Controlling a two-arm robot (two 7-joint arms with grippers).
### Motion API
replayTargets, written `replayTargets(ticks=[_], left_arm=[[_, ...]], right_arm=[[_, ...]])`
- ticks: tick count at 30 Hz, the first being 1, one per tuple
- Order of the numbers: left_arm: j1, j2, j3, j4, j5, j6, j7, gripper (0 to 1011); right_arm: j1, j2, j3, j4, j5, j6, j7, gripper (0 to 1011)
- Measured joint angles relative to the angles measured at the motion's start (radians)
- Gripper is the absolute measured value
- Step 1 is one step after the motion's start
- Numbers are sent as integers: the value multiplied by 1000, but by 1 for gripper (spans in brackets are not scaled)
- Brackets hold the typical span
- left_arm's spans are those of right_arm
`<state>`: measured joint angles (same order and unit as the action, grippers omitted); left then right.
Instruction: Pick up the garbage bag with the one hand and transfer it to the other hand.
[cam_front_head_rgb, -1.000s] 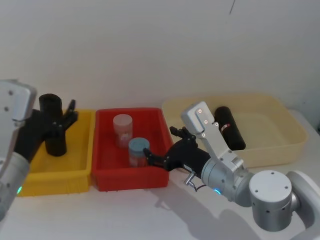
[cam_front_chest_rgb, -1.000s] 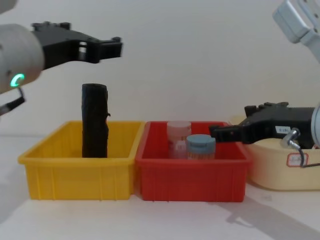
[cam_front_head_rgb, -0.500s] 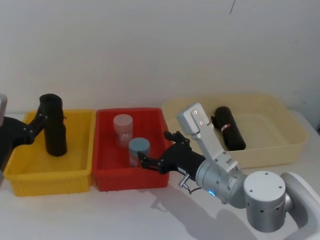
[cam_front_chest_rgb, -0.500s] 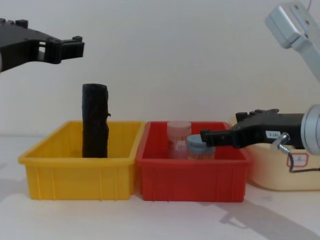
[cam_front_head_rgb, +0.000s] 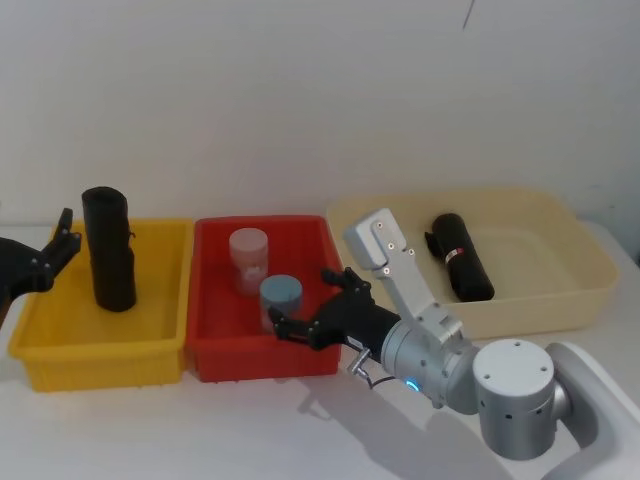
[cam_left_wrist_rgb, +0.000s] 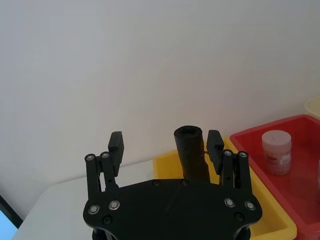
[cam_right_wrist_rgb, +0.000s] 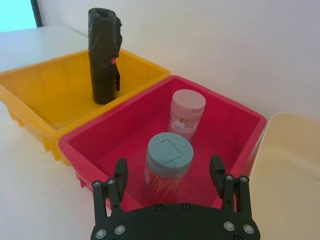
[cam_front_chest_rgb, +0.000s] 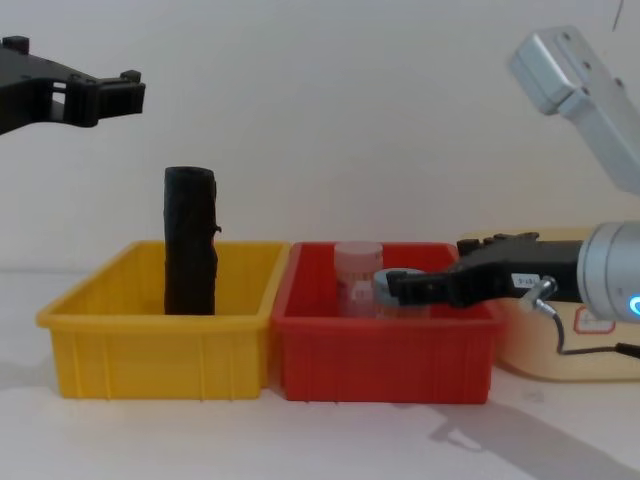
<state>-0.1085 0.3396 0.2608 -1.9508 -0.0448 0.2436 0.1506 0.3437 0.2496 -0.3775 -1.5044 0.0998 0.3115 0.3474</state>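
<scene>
The garbage bag (cam_front_chest_rgb: 190, 240) stands upright on its end about the middle of the yellow bin (cam_front_chest_rgb: 160, 345). It is a wrinkled black roll that rises well above the rim, with a small red mark on its side in the right wrist view. Nothing props it, so I judge tipping the main risk. A finger that clips its top or flank on the way in would knock the tall, narrow roll over against the bin wall. A pinch on that soft, creased surface could also squash it or let it slide. The left gripper (cam_front_chest_rgb: 128, 90) hangs above and to the left of the bag, higher than its top and clear of it, with its fingers spread wide and nothing between them. In the left wrist view the roll's open top sits ahead of the fingers, off-centre and close to one finger's line, so a straight approach might catch it. Just beside the yellow bin is the red bin (cam_front_chest_rgb: 385, 350), holding a pink-lidded jar (cam_front_head_rgb: 247, 260) and a blue-lidded jar (cam_front_head_rgb: 281, 298). The right gripper (cam_front_head_rgb: 300, 298) reaches into the red bin near rim height, spread open and holding nothing. The blue-lidded jar stands between or just ahead of its fingers, and I cannot tell whether they touch. Pulling out carelessly to receive the bag could topple that jar. Farther right, a cream tub (cam_front_head_rgb: 560, 305) holds a second black roll (cam_front_head_rgb: 460, 258) lying down, which could be mistaken for the target.
</scene>
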Motion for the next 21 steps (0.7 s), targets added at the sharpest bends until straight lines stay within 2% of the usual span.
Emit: replayTargets(ticks=[13,21], left_arm=[[8,2,-6,-6,3,2,6,1001],[10,3,-7,-8,4,2,8,1001]], right_arm=[[36,-27,-30,56,-27,-11,-15,1001],[52,-45,-31,80,-40,-17,-34,1001]])
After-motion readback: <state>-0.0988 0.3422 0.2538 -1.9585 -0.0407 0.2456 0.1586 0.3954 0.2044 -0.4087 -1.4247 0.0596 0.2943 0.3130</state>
